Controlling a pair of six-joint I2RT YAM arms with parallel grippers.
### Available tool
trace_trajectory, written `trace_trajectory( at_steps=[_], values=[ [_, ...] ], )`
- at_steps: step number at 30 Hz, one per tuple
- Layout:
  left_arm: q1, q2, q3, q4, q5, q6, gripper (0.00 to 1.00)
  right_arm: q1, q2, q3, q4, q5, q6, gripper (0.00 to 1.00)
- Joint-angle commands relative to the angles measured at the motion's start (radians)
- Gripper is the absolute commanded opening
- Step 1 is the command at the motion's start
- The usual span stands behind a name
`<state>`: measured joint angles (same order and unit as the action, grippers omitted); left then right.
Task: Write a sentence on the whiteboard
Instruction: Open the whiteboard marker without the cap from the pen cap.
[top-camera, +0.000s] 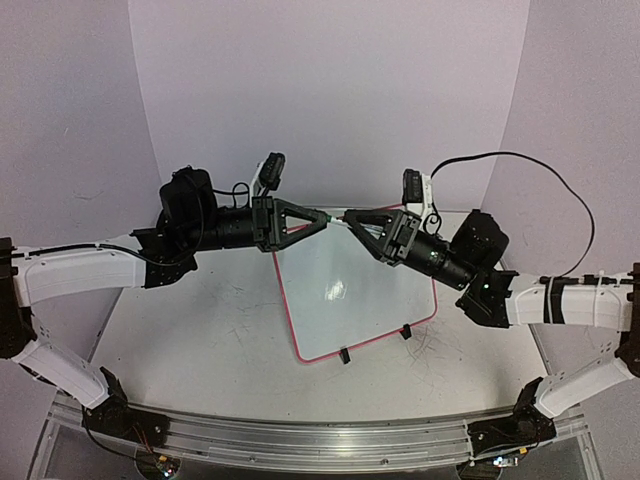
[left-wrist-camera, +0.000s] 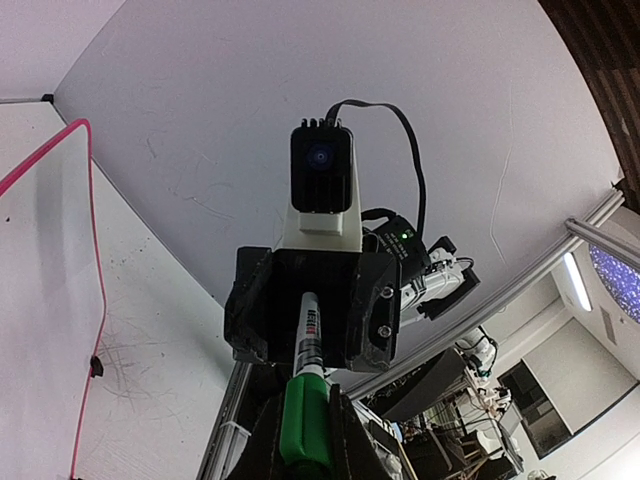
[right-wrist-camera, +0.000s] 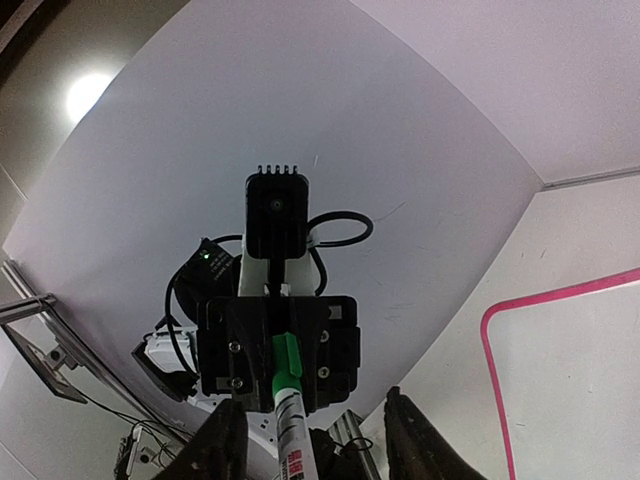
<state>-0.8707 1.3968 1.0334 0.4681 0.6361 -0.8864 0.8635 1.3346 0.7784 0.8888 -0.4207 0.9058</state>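
The whiteboard (top-camera: 360, 290), white with a thin red-pink frame and two black feet, lies flat on the table. Its face shows no sentence. Above its far edge my two grippers meet tip to tip, with a green marker (top-camera: 338, 218) held level between them. My left gripper (left-wrist-camera: 305, 400) is shut on the marker's green cap (left-wrist-camera: 303, 425). The white barrel (left-wrist-camera: 310, 335) runs on into my right gripper (right-wrist-camera: 312, 400). Its fingers (right-wrist-camera: 225, 445) stand apart on either side of the barrel (right-wrist-camera: 297, 440) without touching it. The board's corner shows in both wrist views (left-wrist-camera: 40, 300) (right-wrist-camera: 570, 390).
The table top (top-camera: 200, 350) is white with faint scuff marks. Pale walls close off the back and both sides. A black cable (top-camera: 560, 190) loops behind the right arm. A metal rail (top-camera: 300, 440) runs along the near edge between the arm bases.
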Motion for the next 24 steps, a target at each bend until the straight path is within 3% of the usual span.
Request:
trace_trajectory(
  at_steps=[1,5,9,15,16,21,24],
  values=[
    [-0.004,0.011,-0.001,0.069,0.030,-0.014,0.00,0.001,0.002,0.042,0.061,-0.038,-0.008,0.41],
    [-0.004,0.015,-0.002,0.077,0.031,-0.020,0.00,0.000,0.015,0.042,0.072,-0.076,-0.004,0.32],
    [-0.003,0.016,-0.003,0.080,0.034,-0.022,0.00,0.000,0.034,0.056,0.097,-0.146,-0.024,0.31],
    [-0.003,0.020,-0.002,0.082,0.045,-0.029,0.00,0.000,0.033,0.060,0.111,-0.175,-0.034,0.21],
    [-0.003,0.021,-0.003,0.082,0.049,-0.030,0.00,0.000,0.029,0.058,0.112,-0.174,-0.036,0.22],
    [-0.003,0.017,-0.006,0.084,0.064,-0.036,0.00,-0.001,0.001,0.037,0.111,-0.167,-0.062,0.51],
    [-0.002,0.015,-0.007,0.084,0.071,-0.037,0.00,-0.009,0.002,0.036,0.111,-0.195,-0.067,0.48]
  ],
)
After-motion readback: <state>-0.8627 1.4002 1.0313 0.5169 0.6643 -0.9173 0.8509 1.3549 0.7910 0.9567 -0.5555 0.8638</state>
